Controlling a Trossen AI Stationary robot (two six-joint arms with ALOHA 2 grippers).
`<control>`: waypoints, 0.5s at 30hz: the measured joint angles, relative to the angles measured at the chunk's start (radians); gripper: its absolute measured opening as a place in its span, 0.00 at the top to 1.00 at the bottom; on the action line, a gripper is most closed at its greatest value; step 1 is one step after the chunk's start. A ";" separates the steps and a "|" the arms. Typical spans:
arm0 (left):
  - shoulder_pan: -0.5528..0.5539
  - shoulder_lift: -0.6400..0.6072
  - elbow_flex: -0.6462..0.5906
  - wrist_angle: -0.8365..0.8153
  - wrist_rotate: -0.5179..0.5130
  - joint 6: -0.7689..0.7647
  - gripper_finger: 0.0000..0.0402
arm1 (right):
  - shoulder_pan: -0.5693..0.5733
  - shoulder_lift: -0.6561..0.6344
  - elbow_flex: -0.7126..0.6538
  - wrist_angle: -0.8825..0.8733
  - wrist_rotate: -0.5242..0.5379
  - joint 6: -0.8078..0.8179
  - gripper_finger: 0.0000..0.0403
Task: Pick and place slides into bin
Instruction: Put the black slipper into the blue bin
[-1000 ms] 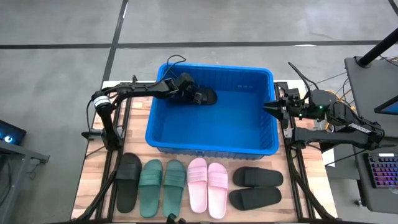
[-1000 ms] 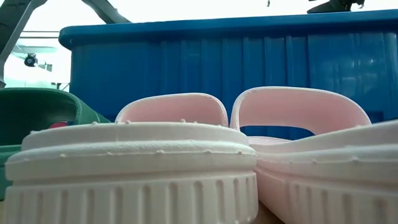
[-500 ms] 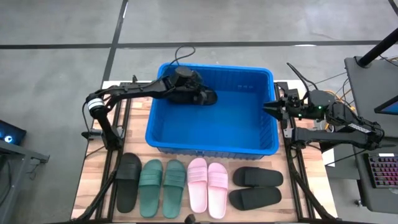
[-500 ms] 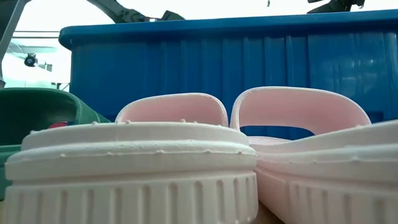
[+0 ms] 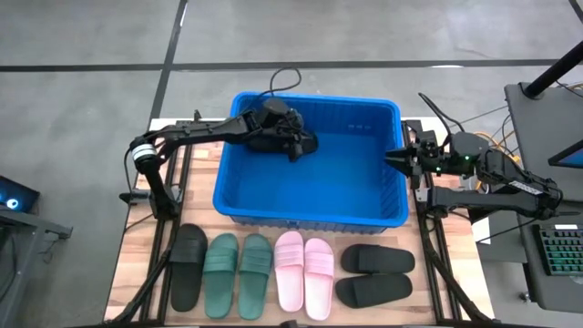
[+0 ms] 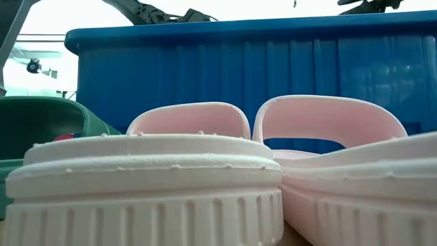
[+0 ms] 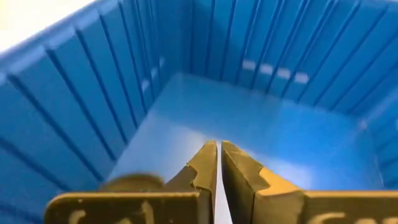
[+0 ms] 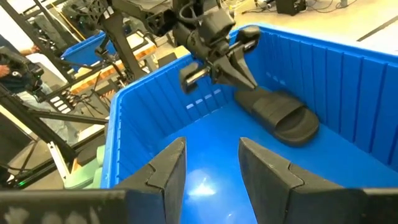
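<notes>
High view: the bin [image 5: 310, 205] was recorded at the middle of the bench [image 5: 137, 273], toward its far side. One black slide [image 8: 278, 115] was noted lying flat on the bin floor in the far left corner region (best seen from the right wrist view). The left claw [image 5: 299, 146] was found over that corner inside the bin, its fingers [image 7: 208, 165] pressed together on nothing, with the slide just beside them and apart from them. The right claw [image 5: 393, 157] was logged at the bin's right rim, fingers [image 8: 166, 167] spread and empty.

Along the near edge of the bench, in a row in front of the bin, were listed: a single black slide [image 5: 188, 265], the dark green pair [image 5: 238, 274], the pink pair [image 5: 304, 272], and a black pair [image 5: 374, 274] laid crosswise, one before the other.
</notes>
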State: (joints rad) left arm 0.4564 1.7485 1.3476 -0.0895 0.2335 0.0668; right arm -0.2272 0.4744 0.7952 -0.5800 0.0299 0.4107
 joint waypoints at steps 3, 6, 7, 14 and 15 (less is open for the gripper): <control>0.000 0.000 -0.006 -0.076 -0.002 0.026 1.00 | 0.000 0.000 0.000 0.000 0.008 0.000 0.66; 0.000 0.000 -0.013 -0.147 -0.002 0.040 1.00 | 0.000 0.000 0.000 0.000 0.024 0.000 0.66; -0.001 0.000 -0.013 -0.174 -0.002 0.056 1.00 | 0.000 0.000 0.000 0.000 0.024 0.000 0.66; -0.002 0.000 -0.030 -0.345 -0.087 0.234 1.00 | 0.000 0.000 -0.003 0.000 0.024 0.000 0.66; -0.002 0.000 -0.031 -0.377 -0.108 0.261 1.00 | 0.000 0.000 -0.004 0.000 0.024 0.000 0.66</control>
State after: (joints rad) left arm 0.4549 1.7485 1.3168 -0.4663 0.1258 0.3278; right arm -0.2274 0.4740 0.7912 -0.5800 0.0544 0.4103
